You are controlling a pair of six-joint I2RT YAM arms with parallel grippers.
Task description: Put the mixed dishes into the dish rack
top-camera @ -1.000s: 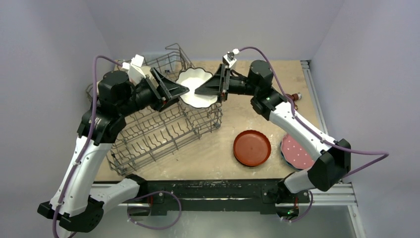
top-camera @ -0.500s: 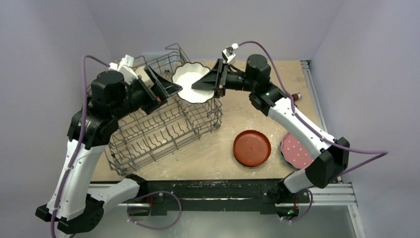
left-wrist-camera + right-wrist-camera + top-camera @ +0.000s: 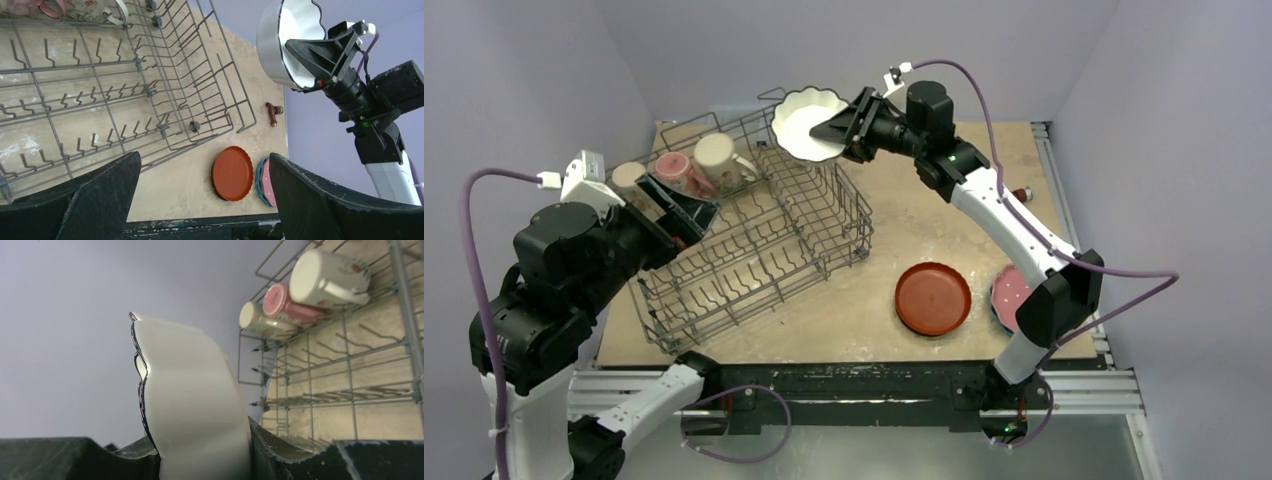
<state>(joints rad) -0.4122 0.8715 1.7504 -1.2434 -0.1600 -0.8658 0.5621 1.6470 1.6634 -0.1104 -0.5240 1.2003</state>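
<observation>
Dish rack (image 3: 754, 245) on beige tabletop (image 3: 924, 215), lilac walls (image 3: 824, 40) around

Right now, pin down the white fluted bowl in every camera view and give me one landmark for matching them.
Top external: white fluted bowl at top centre, held in the right claw near the dish rack's far corner.
Left wrist: bowl at upper right, held aloft.
Right wrist: bowl at centre, edge-on between the fingers.
Shared landmark: three mugs in the rack's corner.

Robotics lab cell: bare lilac walls (image 3: 844, 50), aluminium-rail frame (image 3: 1104, 383), worn tabletop (image 3: 904, 240).
</observation>
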